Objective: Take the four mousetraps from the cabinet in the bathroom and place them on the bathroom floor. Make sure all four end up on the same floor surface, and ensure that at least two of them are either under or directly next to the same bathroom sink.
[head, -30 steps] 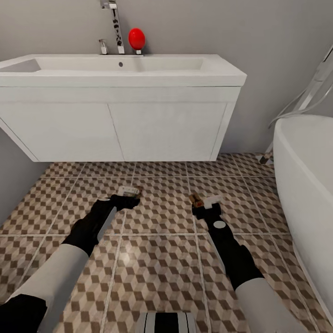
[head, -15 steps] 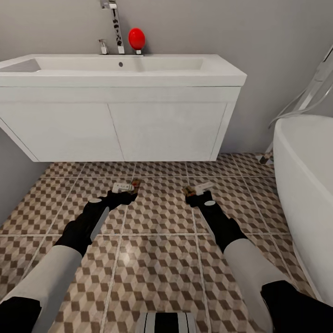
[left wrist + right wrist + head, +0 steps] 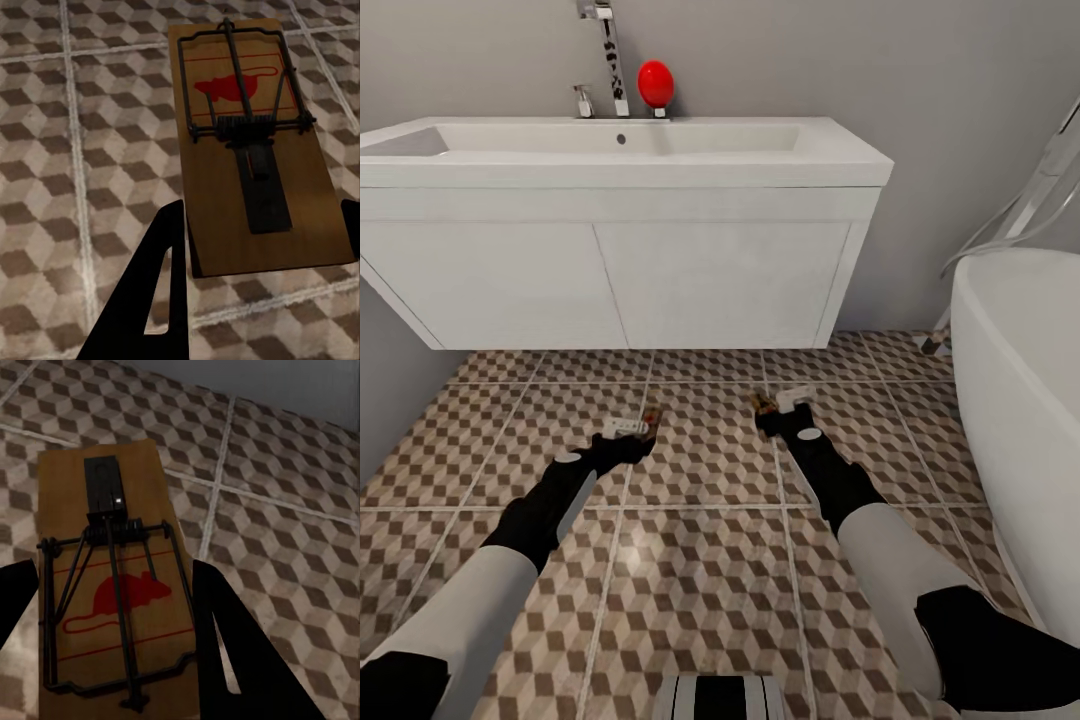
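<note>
Each gripper holds one mousetrap high above the bathroom floor [image 3: 700, 560], in front of the white sink [image 3: 620, 150]. My left gripper [image 3: 628, 438] is shut on the near end of a brown mousetrap [image 3: 628, 425]. The left wrist view shows that mousetrap [image 3: 247, 142], with its wire bar and red mouse mark, between the two black fingers [image 3: 154, 292]. My right gripper [image 3: 775, 418] is shut on a second mousetrap [image 3: 778, 402]. In the right wrist view this mousetrap [image 3: 112, 585] lies between the fingers [image 3: 225, 645]. The cabinet is out of view.
The sink's white wall-hung unit [image 3: 660, 280] leaves a gap above the tiles. A faucet [image 3: 605, 50] and a red round object [image 3: 655, 83] stand on its back edge. A white bathtub [image 3: 1020, 380] borders the floor at the right, and a grey wall is at the left.
My right gripper has carried its mousetrap forward and slightly left, toward the sink. My left gripper went forward, then dipped a little lower with its mousetrap.
</note>
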Controlling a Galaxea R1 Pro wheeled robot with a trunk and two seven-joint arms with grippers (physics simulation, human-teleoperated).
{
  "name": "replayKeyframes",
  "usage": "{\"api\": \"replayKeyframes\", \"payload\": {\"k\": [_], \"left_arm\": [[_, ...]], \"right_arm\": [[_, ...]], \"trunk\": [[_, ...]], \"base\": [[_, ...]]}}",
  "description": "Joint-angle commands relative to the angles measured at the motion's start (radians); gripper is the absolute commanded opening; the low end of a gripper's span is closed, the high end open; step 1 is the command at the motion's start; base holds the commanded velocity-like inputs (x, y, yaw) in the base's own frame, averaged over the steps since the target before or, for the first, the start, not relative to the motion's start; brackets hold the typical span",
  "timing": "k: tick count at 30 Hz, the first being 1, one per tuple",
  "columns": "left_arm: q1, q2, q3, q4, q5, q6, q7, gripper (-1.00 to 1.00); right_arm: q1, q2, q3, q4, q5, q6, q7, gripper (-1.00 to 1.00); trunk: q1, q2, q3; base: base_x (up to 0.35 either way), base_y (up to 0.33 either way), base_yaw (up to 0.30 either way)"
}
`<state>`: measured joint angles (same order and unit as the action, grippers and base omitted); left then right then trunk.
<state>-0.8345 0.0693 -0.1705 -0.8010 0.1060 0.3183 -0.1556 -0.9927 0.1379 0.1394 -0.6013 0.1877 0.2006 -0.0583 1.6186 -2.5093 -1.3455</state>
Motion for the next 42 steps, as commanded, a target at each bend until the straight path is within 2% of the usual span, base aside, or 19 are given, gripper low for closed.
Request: {"api": "replayKeyframes", "payload": {"k": [1, 4, 9, 14, 20, 24, 33, 35, 39, 42], "left_arm": [[0.0, 0.001, -0.003, -0.005, 0.009, 0.001, 0.002, -1.0], [0.0, 0.0, -0.003, -0.023, 0.009, -0.005, 0.006, -1.0], [0.0, 0.001, -0.003, -0.032, 0.008, 0.001, 0.007, -1.0], [0.0, 0.001, -0.003, -0.049, 0.007, 0.002, 0.007, -1.0], [0.0, 0.002, -0.003, -0.084, 0.007, 0.007, 0.007, -1.0], [0.0, 0.003, -0.003, -0.12, 0.006, 0.066, 0.007, -1.0], [0.0, 0.006, -0.003, -0.302, 0.003, 0.215, 0.007, -1.0], [0.001, 0.013, -0.003, -0.314, 0.003, 0.229, 0.007, -1.0], [0.001, 0.044, -0.003, -0.321, 0.005, 0.238, 0.007, -1.0], [0.001, 0.05, -0.003, -0.323, 0.005, 0.238, 0.007, -1.0]], "right_arm": [[0.0, 0.0, 0.004, -0.006, 0.005, -0.015, -0.006, -1.0], [0.0, 0.0, 0.007, -0.027, 0.006, -0.055, -0.008, -1.0], [0.0, -0.001, 0.008, -0.118, 0.006, -0.036, -0.01, -1.0], [0.0, 0.001, 0.009, -0.194, 0.006, 0.046, -0.01, -1.0], [0.0, 0.002, 0.009, -0.213, 0.006, 0.061, -0.009, -1.0], [0.0, 0.002, 0.009, -0.214, 0.005, 0.06, -0.009, -1.0], [0.0, 0.001, 0.009, -0.214, 0.004, 0.059, -0.009, -1.0], [0.0, 0.002, 0.009, -0.213, 0.004, 0.059, -0.009, -1.0], [0.001, 0.0, 0.009, -0.212, 0.004, 0.059, -0.008, -1.0], [0.001, 0.0, 0.009, -0.212, 0.004, 0.059, -0.008, -1.0]], "trunk": [[0.0, 0.0, -0.001], [0.0, 0.0, -0.001], [0.0, 0.0, -0.001], [0.002, -0.001, -0.02], [0.005, -0.003, -0.048], [0.007, -0.004, -0.069], [0.011, -0.006, -0.118], [0.012, -0.006, -0.129], [0.013, -0.007, -0.151], [0.015, -0.008, -0.167]], "base": [[0.0, 0.0, 0.0], [0.0, 0.0, 0.0], [0.0, 0.0, 0.0], [0.0, 0.0, 0.0], [0.0, 0.0, 0.0], [0.0, 0.0, 0.0], [0.0, 0.0, 0.0], [0.0, 0.0, 0.0], [0.0, 0.0, 0.0], [0.0, 0.0, 0.0]]}}
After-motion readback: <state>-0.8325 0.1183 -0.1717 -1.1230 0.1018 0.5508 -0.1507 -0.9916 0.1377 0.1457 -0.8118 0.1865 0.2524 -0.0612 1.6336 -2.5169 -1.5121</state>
